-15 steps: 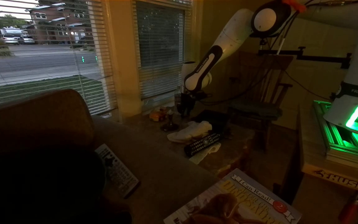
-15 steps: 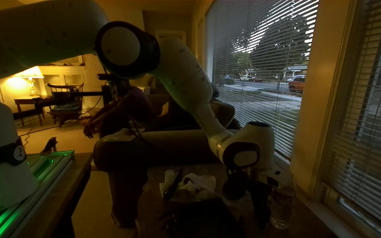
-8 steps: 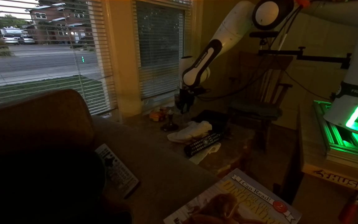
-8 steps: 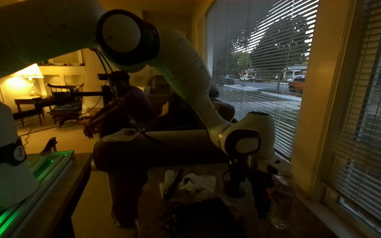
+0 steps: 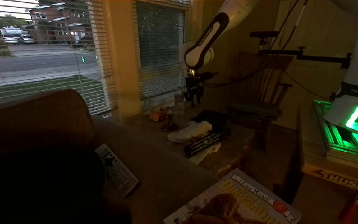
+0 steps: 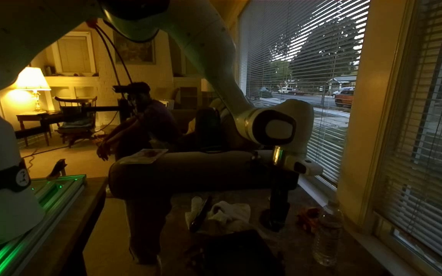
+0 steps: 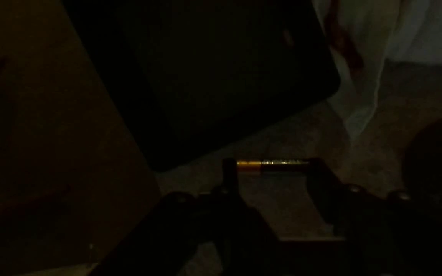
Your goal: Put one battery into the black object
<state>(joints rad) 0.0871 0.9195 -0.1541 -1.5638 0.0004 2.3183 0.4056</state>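
The black object [image 7: 213, 73] is a shallow tray with a raised rim. It lies on the table and also shows in both exterior views [image 5: 211, 117] [image 6: 240, 253]. My gripper [image 7: 272, 166] is shut on a battery [image 7: 248, 167] with a copper end and a dark body. The battery lies lengthwise between the two fingertips, one at each end. In the exterior views my gripper [image 5: 195, 103] [image 6: 278, 224] hangs pointing down above the table. The wrist view places it just outside the tray's near rim. The battery cannot be made out in the exterior views.
A water bottle [image 5: 179, 104] and an orange toy [image 5: 158, 115] stand by the window. A dark candle holder [image 5: 169, 125] stands near them. A white cloth [image 5: 191, 132] and a black remote [image 5: 203, 143] lie beside the tray. The scene is very dark.
The arm has risen. My gripper has lifted from low beside the water bottle and shifted away from it, towards the tray's side. The things on the table have not moved.
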